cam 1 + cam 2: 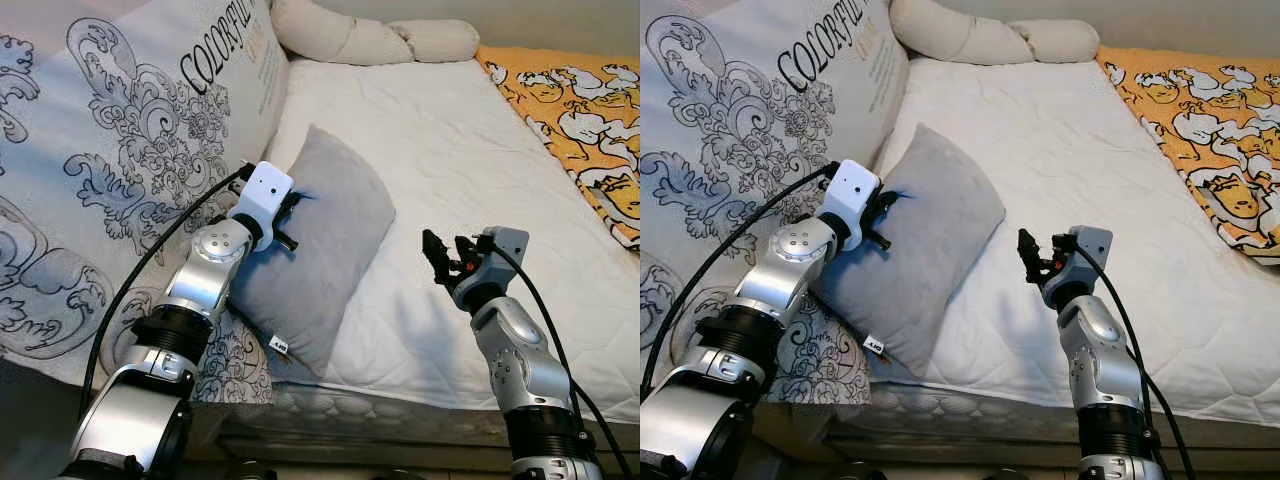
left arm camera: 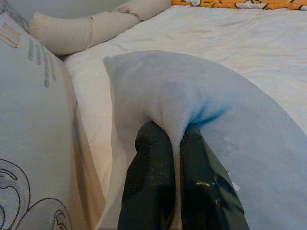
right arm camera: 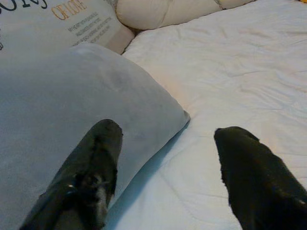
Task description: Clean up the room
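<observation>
The left arm reaches forward and up from the near left corner of the bed (image 1: 440,140), elbow bent, wrist angled toward the pillow (image 1: 325,255). The left pincer (image 2: 175,143) is closed on a fold of the pillow's grey fabric; in the left wrist view both black fingers (image 2: 151,182) press together with the cloth pinched between them. The grip sits on the pillow's left edge, beside the large printed cushion (image 1: 120,150).

The pillow lies on the white mattress near the bed's left side, its lower corner reaching the near edge, where a small label tag (image 1: 279,344) hangs. Its left side leans against the printed cushion.

The right arm rises upright from the near edge of the bed, forearm vertical, wrist bent toward the pillow. The right pincer (image 1: 446,260) is open and holds nothing; in the right wrist view its two fingers (image 3: 91,172) stand well apart, pointing at the pillow's right corner and the bare mattress beside it. It hovers above the mattress, near the pillow but not touching it.

A cream bolster (image 1: 370,38) lies along the far edge of the bed. An orange patterned blanket (image 1: 580,120) covers the far right side.
</observation>
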Controlling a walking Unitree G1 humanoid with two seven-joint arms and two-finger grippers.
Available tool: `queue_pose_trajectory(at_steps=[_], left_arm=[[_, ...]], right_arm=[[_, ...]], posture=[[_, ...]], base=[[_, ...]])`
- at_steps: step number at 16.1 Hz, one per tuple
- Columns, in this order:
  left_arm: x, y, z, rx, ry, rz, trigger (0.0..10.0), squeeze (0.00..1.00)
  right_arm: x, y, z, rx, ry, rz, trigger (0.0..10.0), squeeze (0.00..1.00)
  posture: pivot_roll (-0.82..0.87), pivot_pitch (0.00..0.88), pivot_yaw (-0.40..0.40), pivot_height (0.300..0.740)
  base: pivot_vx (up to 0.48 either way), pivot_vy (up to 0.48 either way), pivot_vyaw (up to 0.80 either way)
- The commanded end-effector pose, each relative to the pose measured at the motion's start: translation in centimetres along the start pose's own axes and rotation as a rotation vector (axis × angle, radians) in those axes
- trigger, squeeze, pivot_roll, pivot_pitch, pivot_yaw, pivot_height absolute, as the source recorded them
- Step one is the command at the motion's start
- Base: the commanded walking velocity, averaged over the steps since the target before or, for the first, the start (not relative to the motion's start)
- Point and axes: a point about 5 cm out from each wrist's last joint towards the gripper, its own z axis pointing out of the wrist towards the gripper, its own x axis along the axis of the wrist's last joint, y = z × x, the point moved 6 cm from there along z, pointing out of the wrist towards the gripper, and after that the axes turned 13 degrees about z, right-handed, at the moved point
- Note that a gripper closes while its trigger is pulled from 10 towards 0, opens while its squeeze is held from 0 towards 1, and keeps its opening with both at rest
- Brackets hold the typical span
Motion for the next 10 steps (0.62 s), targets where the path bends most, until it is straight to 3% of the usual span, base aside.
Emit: queue_pose_trajectory(at_steps=[1, 3, 4, 5, 6, 10], left_arm=[[1.6, -1.1, 0.2, 0.03, 0.048, 0.02, 10.0, 0.0], [1.6, -1.1, 0.2, 0.03, 0.048, 0.02, 10.0, 0.0], [0.4, -5.3, 0.2, 0.203, -0.022, 0.073, 10.0, 0.0], [-0.7, -10.0, -1.1, 0.4, -0.103, 0.117, 10.0, 0.0], [-0.9, -10.9, -1.5, 0.441, -0.119, 0.125, 10.0, 0.0], [-1.0, -11.2, -1.4, 0.455, -0.124, 0.128, 10.0, 0.0]], right_arm=[[0.2, 0.0, 0.0, 0.002, 0.008, -0.004, 10.0, 1.0], [0.2, 0.0, 0.0, 0.002, 0.008, -0.004, 10.0, 1.0], [0.7, -3.0, -0.5, 0.252, -0.057, -0.099, 10.0, 1.0], [0.3, -6.4, -2.2, 0.543, -0.172, -0.187, 10.0, 1.0], [0.1, -7.2, -2.8, 0.606, -0.203, -0.201, 10.0, 1.0], [0.0, -7.1, -2.9, 0.615, -0.213, -0.209, 10.0, 1.0]], posture=[[-0.07, 0.0, 0.005, 0.74], [-0.07, 0.0, 0.005, 0.74], [-0.08, 0.0, 0.001, 0.74], [-0.08, 0.0, 0.004, 0.74], [-0.08, 0.0, 0.007, 0.74], [-0.09, 0.0, 0.009, 0.74]], base=[[0.0, 0.0, 0.0], [0.0, 0.0, 0.0], [0.0, 0.0, 0.0], [0.0, 0.0, 0.0], [0.0, 0.0, 0.0], [0.0, 0.0, 0.0]])
